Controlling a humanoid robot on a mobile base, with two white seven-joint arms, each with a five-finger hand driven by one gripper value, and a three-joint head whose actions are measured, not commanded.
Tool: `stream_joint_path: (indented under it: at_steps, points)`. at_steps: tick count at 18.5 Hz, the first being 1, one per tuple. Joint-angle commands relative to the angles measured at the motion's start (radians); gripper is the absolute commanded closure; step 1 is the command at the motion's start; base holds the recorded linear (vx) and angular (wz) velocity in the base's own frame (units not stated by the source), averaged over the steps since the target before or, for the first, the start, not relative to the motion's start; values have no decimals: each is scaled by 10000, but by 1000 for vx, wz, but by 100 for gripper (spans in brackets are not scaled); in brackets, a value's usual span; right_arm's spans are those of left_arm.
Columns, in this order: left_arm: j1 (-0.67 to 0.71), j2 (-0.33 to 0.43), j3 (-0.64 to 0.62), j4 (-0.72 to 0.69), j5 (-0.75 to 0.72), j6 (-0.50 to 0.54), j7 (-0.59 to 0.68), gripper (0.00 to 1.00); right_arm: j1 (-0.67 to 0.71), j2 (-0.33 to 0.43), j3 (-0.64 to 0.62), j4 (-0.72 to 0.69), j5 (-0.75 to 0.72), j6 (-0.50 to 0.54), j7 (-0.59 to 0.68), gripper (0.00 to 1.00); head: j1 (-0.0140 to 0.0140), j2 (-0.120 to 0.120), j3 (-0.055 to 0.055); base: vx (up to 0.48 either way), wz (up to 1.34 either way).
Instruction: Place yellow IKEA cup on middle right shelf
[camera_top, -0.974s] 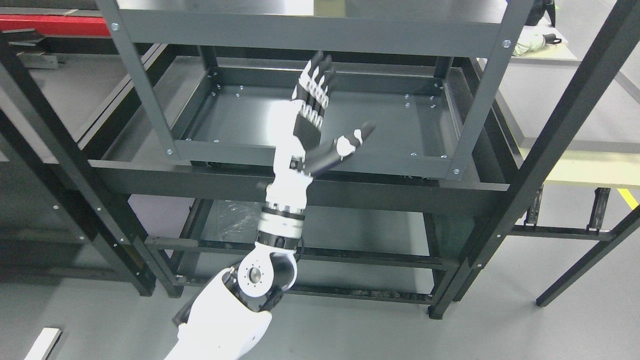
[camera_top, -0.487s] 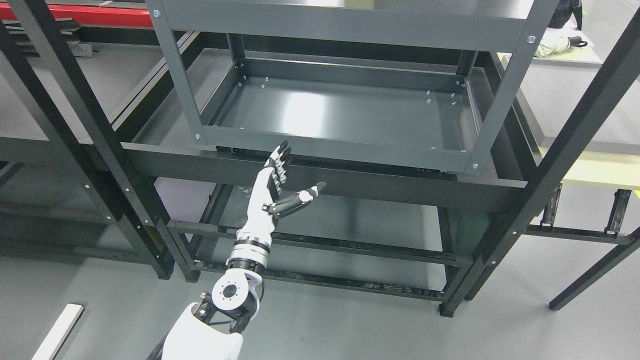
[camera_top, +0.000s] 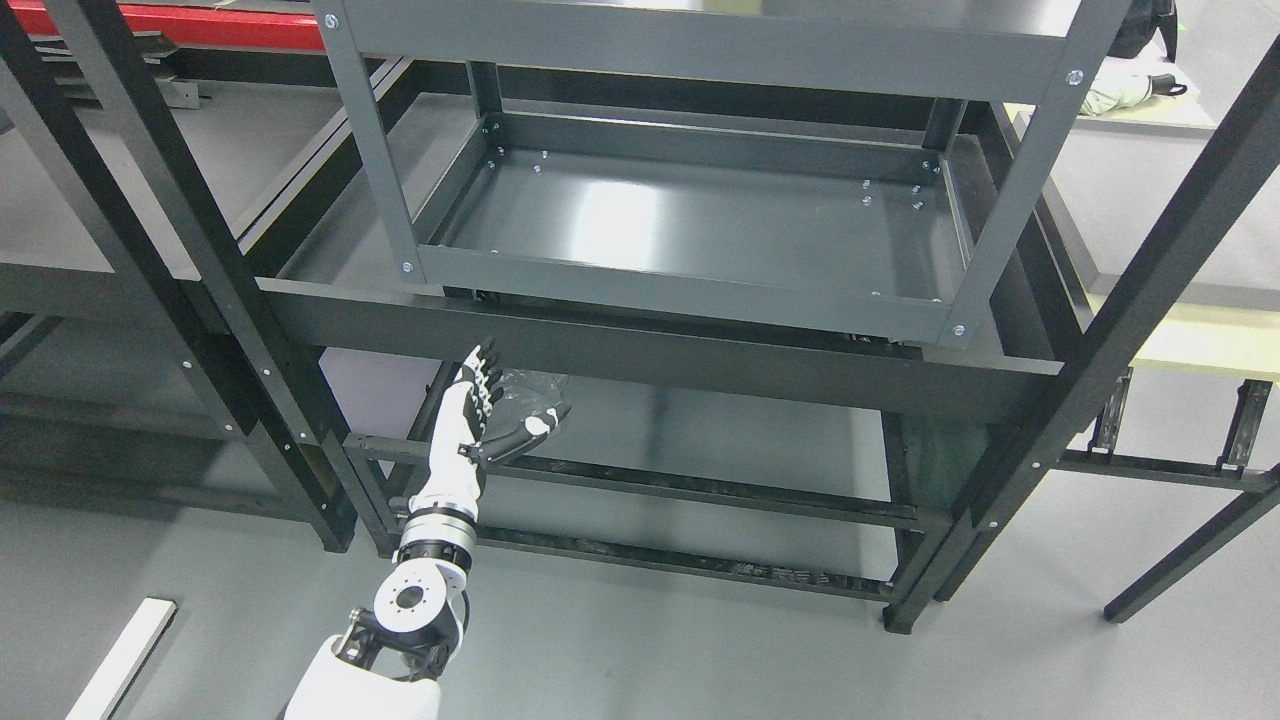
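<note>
My left hand (camera_top: 500, 405) rises from the lower left on a white arm, open, fingers straight and thumb spread to the right, holding nothing. It hangs in front of the lower part of the dark grey metal rack, below the middle shelf (camera_top: 700, 225), which is a bare grey tray. No yellow cup shows anywhere in the head view. The right arm is out of the picture.
Black uprights (camera_top: 1130, 320) and crossbeams (camera_top: 640, 350) frame the rack. A crumpled clear plastic bag (camera_top: 535, 385) lies on the lower shelf behind my hand. A white strip (camera_top: 120, 655) lies on the grey floor at the lower left. A pale table (camera_top: 1200, 335) stands at the right.
My left hand has dropped from over the middle shelf down and to the left, still open, now below the shelf's front beam. The camera has shifted too, moving the rack right in the picture.
</note>
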Motion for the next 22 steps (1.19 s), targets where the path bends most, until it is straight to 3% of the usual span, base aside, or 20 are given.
stream_joint_path:
  at_steps: [1,4,6,10,15,22]
  points:
    - [640,-398,852,-1218,-80,1276,-1,4,139,-175,169,1,-245,6,-6,1,0,0,0,0,0]
    - [1164,-563,791,-1715,-95,1604,-46,6,124,-175,169,1,-245,6,-6,1,0,0,0,0,0]
    - [1073,-158,867,-1853,-95,1406,-610,6,139,-175,169,1,-245,6,-6,1,0,0,0,0,0]
    - [873,14,960,-1838,-95,-112,-1166,6,139,-175,169,1,-245,6,-6,1,0,0,0,0,0]
    - [919,-247,1359,-1793,-95,-1172,-1120,5,139,-175,169,1,-245,6,-6,1,0,0,0,0,0]
    - [935,-247,1267,-1792,-95,-1250,-1120,5,139,-175,169,1,-245,6,-6,1,0,0,0,0,0]
